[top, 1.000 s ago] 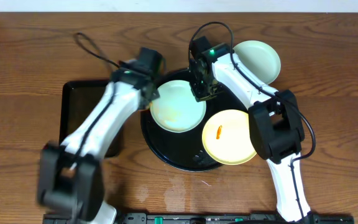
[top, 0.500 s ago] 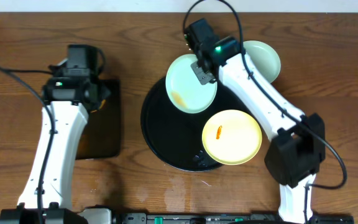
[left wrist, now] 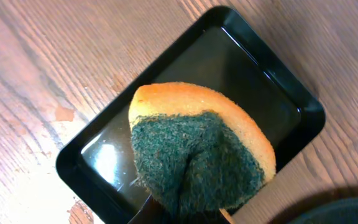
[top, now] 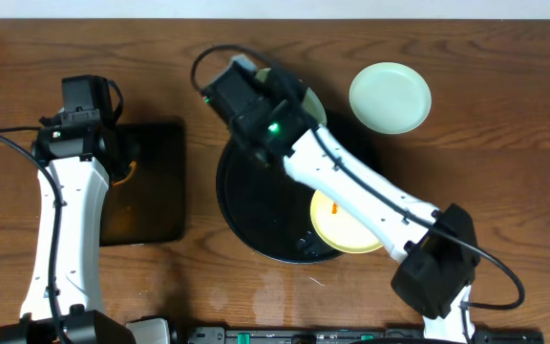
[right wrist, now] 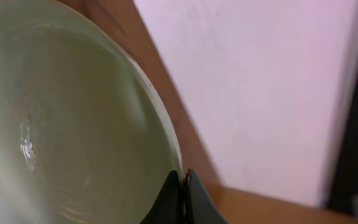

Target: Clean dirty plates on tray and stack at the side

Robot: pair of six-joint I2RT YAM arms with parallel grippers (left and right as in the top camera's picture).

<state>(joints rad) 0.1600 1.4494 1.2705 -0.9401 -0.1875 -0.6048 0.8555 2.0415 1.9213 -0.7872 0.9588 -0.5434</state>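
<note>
My right gripper [top: 275,97] is shut on the rim of a pale mint-green plate [right wrist: 61,124] and holds it tilted above the far edge of the round black tray [top: 251,215]. In the overhead view only a sliver of that plate [top: 309,99] shows beside the arm. A pale yellow plate [top: 351,229] with an orange smear lies on the tray's right side, partly under my right arm. A second mint-green plate [top: 391,97] sits on the table at the far right. My left gripper [top: 128,161] is shut on a green-and-yellow sponge [left wrist: 197,155] over the rectangular tray.
A small rectangular black tray [top: 151,186] lies on the wooden table left of the round tray; it also shows in the left wrist view [left wrist: 278,87] beneath the sponge. My right arm stretches diagonally across the round tray.
My right gripper has lifted the mint-green plate off the round tray, tilted it and moved toward the tray's far edge. My left arm has drawn back left over the rectangular tray with the sponge.
</note>
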